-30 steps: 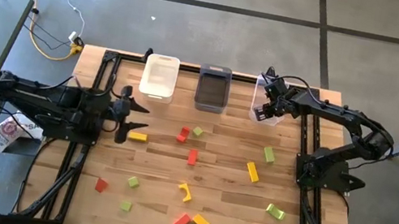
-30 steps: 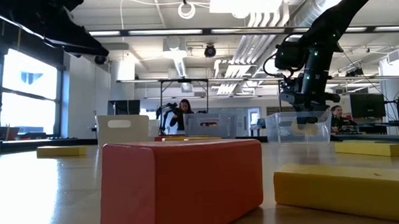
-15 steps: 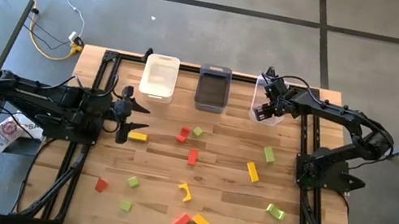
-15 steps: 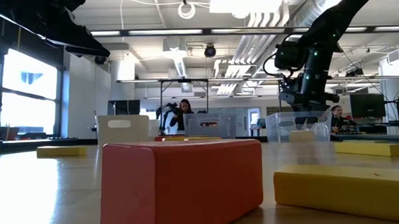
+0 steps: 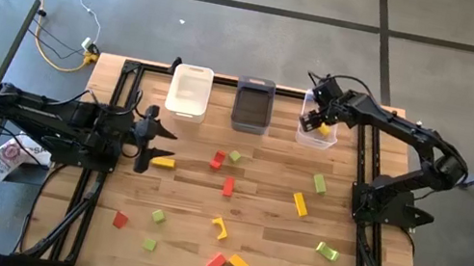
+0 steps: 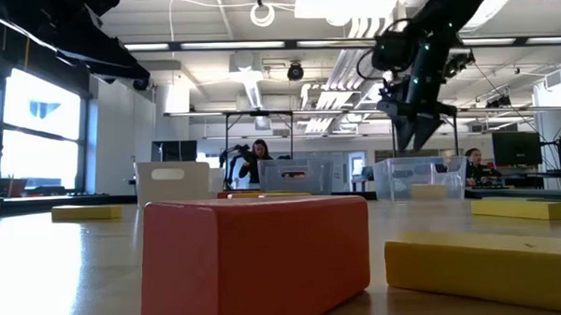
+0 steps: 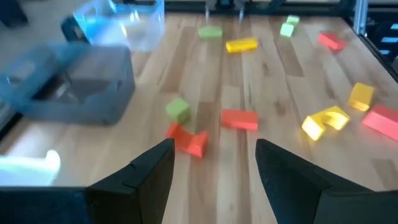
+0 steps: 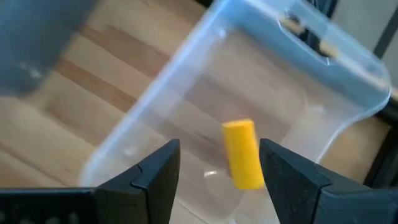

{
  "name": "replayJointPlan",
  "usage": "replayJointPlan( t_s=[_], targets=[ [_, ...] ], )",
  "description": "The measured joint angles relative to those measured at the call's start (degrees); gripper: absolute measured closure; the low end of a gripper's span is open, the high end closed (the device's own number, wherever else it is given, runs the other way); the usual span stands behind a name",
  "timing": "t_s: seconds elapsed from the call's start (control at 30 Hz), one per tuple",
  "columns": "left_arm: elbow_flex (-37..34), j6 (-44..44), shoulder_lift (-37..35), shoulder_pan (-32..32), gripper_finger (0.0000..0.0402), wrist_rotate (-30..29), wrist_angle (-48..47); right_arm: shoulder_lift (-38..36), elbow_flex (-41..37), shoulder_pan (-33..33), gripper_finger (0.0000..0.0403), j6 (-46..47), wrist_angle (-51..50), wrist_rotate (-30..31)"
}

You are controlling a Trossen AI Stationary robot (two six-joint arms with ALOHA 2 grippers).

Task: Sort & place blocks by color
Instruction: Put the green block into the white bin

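Wooden desk (image 5: 261, 220) carries 3 bins: white bin (image 5: 189, 91), grey bin (image 5: 253, 105), clear bin (image 5: 316, 132). Right hand (image 5: 317, 120), fingers wide, hovers over the clear bin, which holds 1 yellow block (image 8: 242, 153). Grey bin contents are unclear. Left hand (image 5: 150, 138) is wide, empty. Remaining blocks (image 5: 228, 186) lie scattered on the desk.

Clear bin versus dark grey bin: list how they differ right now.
The clear bin has see-through walls; the dark grey bin is opaque. The clear bin holds a yellow block; no block is visible in the dark grey bin. The open right gripper hangs above the clear bin; no gripper is over the dark grey one. Both are rectangular and stand in the same row at the table's far edge.
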Motion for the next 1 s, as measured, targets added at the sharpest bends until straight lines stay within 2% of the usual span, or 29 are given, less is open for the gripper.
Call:
replayJointPlan(
  t_s=[0.2,0.5,1.0],
  targets=[
    [6.6,-7.6,4.7,0.0,0.0190,-1.1,-12.6,0.0,4.1,2.8,0.0198,-0.8,-0.7,1.1],
    [13.0,-16.9,14.4,-1.3,0.0190,-1.4,-21.6,0.0,5.4,5.9,0.0198,-1.2,-2.5,2.7],
    [16.8,-36.6,28.6,-14.3,0.0190,-1.3,-24.4,0.0,5.4,8.4,0.0198,-1.4,-3.8,3.0]
  ],
)
